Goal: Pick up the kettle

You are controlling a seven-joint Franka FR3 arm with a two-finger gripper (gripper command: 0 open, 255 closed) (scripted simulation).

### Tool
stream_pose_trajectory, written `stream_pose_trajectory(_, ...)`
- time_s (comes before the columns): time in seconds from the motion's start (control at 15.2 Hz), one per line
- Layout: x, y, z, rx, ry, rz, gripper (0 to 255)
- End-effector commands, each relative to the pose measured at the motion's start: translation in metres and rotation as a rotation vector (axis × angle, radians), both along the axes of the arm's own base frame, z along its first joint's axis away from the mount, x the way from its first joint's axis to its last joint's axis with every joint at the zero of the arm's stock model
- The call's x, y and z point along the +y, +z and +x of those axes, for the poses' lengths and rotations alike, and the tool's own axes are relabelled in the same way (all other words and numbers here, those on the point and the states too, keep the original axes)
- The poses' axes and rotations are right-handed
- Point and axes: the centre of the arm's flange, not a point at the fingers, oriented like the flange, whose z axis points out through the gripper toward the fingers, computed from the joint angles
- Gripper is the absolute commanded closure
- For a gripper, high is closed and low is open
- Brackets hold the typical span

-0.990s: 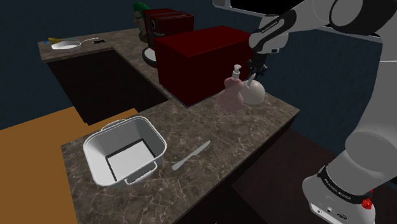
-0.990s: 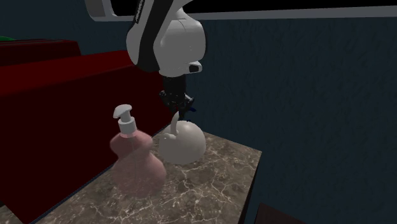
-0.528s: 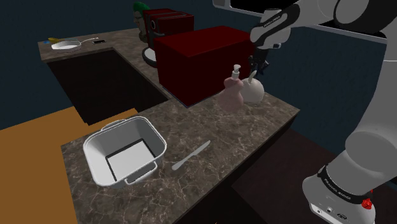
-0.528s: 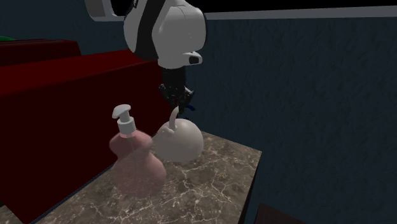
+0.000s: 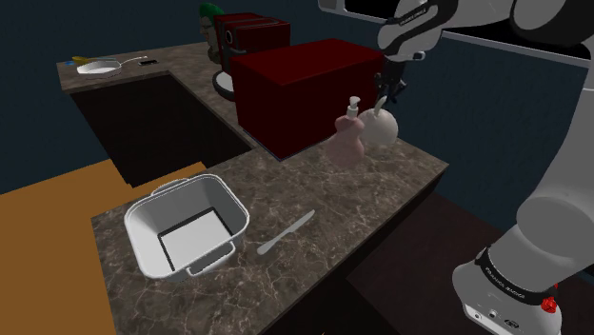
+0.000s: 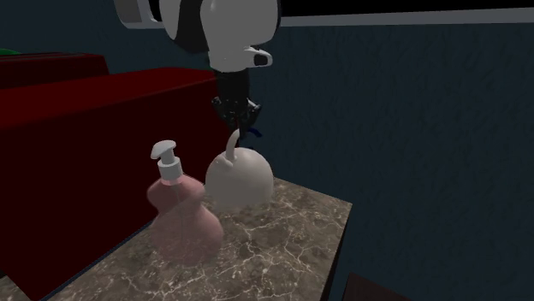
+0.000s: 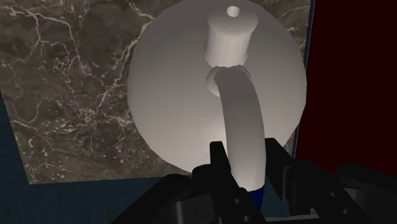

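Squat, glossy pink pump bottle (image 6: 184, 218) on veined brown marble counter (image 6: 282, 248). Just right of that bottle, smooth round white kettle (image 6: 241, 178) (thin arched handle on top), handle clamped between the black two-finger gripper's (image 6: 235, 126) fingers.

The arm (image 5: 569, 143) has rounded white links, dark joint bands, a red base knob (image 5: 549, 305) and an all-black pincer (image 7: 245, 159).
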Motion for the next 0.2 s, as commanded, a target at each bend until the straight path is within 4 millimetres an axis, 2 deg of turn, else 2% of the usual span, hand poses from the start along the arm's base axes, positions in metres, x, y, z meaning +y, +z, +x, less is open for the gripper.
stream_pose_trajectory(0.0, -0.0001, 0.0122, 0.0004, -0.002, 0.0, -0.001, 255)
stream_pose_trajectory(0.13, -0.0001, 0.013, 0.0004, -0.002, 0.0, -0.001, 255)
